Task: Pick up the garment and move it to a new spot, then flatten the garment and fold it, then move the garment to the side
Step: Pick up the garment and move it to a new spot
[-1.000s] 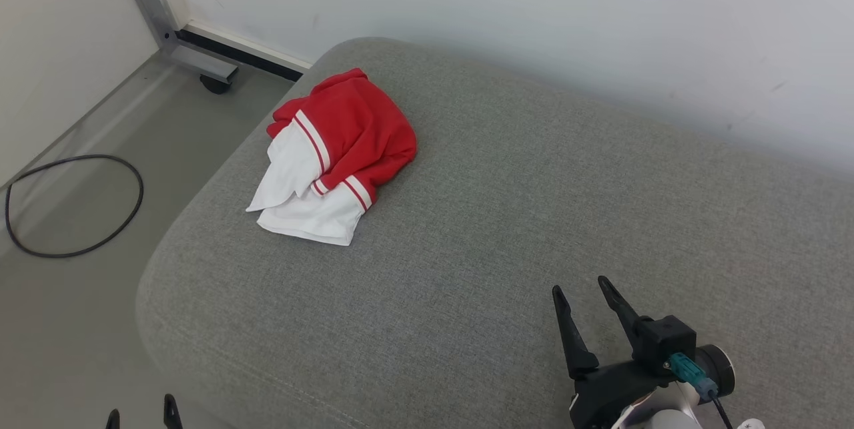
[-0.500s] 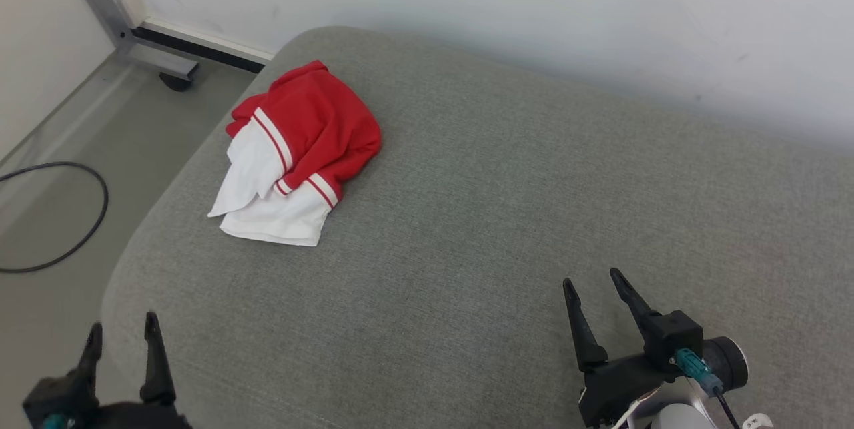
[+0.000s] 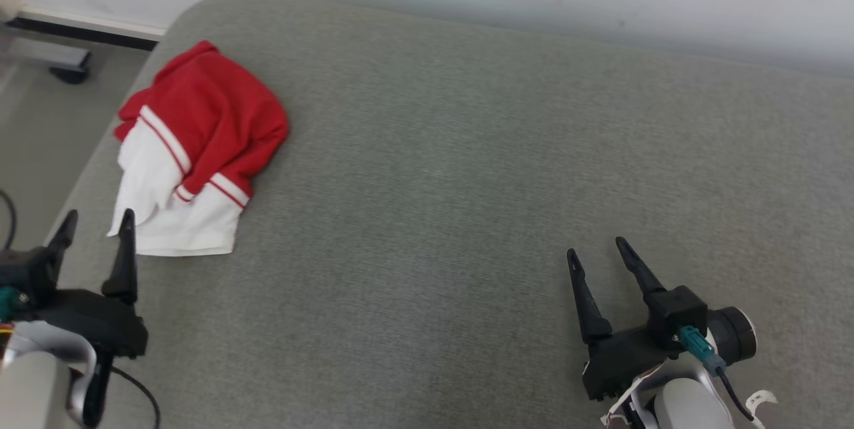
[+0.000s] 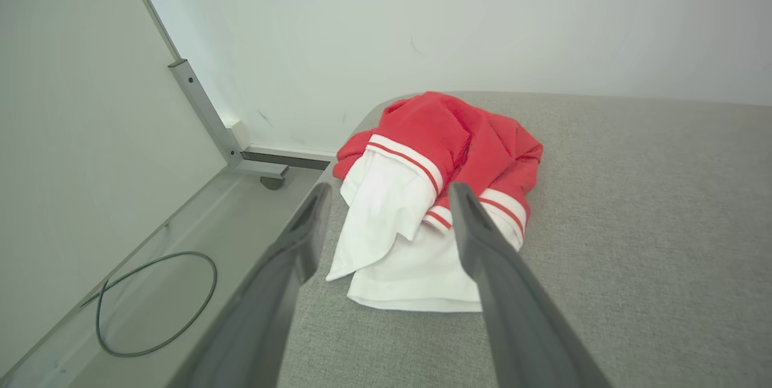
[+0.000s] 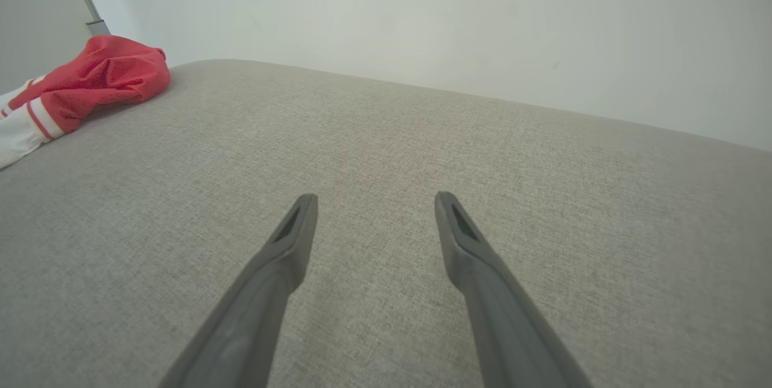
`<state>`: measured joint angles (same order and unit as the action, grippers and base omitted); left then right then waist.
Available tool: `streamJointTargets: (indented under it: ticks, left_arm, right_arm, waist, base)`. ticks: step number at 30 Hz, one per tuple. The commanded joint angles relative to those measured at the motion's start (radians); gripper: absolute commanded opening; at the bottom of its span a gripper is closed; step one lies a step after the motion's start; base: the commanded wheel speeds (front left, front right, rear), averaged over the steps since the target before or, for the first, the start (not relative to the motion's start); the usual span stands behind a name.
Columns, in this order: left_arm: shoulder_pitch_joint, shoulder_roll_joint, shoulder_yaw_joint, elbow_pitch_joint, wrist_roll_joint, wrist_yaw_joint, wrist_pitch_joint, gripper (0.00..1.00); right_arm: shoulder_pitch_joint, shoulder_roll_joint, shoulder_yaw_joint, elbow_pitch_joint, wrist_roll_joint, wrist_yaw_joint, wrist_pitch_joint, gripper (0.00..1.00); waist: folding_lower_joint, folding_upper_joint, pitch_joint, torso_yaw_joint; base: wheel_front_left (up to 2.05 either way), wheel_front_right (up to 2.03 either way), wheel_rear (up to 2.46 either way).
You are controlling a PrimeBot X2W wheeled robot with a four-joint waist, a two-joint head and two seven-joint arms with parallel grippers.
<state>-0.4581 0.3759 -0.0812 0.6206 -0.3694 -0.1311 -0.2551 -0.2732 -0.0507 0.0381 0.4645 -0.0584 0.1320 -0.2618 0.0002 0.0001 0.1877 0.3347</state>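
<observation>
1. left gripper (image 3: 98, 215): jaws spread wide, nothing in them, hovering at the left edge of the grey upholstered cushion (image 3: 467, 169).
2. red-and-white garment (image 3: 200, 129): crumpled heap near the cushion's far-left corner, red part doubled over the white. The white hem is the near end, just ahead of the left gripper's tips (no contact that I can make out).
3. Long axis runs roughly away from the robot, hem near and red end far, so the left jaws point about along it. In the left wrist view the heap sits between and beyond both fingers.
4. right gripper (image 3: 596, 247): jaws spread, empty, over bare cushion, well apart from the garment.
5. My read: the left arm is far nearer, so the pickup is its job: forward and down onto the hem.
</observation>
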Motion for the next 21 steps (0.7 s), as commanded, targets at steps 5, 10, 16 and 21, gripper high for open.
streamJointTargets:
  ticks: [5,10,16,21]
  left_arm:
    - [-0.093,0.126,-0.148,0.080,-0.165,0.001,0.066,1.00]
    - [-0.125,0.172,-0.239,0.094,-0.262,0.001,0.082,1.00]
    - [-0.171,0.212,-0.320,0.141,-0.322,0.001,0.068,1.00]
    - [-0.203,0.226,-0.357,0.185,-0.352,0.001,0.063,1.00]
  right_arm:
    - [-0.011,-0.001,-0.023,-0.022,-0.038,-0.003,-0.004,1.00]
    - [0.006,-0.009,-0.052,-0.032,-0.051,-0.003,-0.004,1.00]
    - [-0.002,-0.010,-0.053,-0.044,-0.055,-0.003,-0.004,1.00]
    - [-0.016,-0.010,-0.043,-0.046,-0.054,-0.003,-0.004,1.00]
  waist:
    - [-0.0002,-0.0001,0.083,-0.141]
    - [-0.0002,-0.0001,0.102,-0.172]
    - [-0.0002,-0.0001,0.127,-0.192]
    - [-0.0002,-0.0001,0.141,-0.207]
  base:
    - [0.00,0.00,0.00]
    - [0.00,0.00,0.00]
    - [0.00,0.00,0.00]
    - [0.00,0.00,0.00]
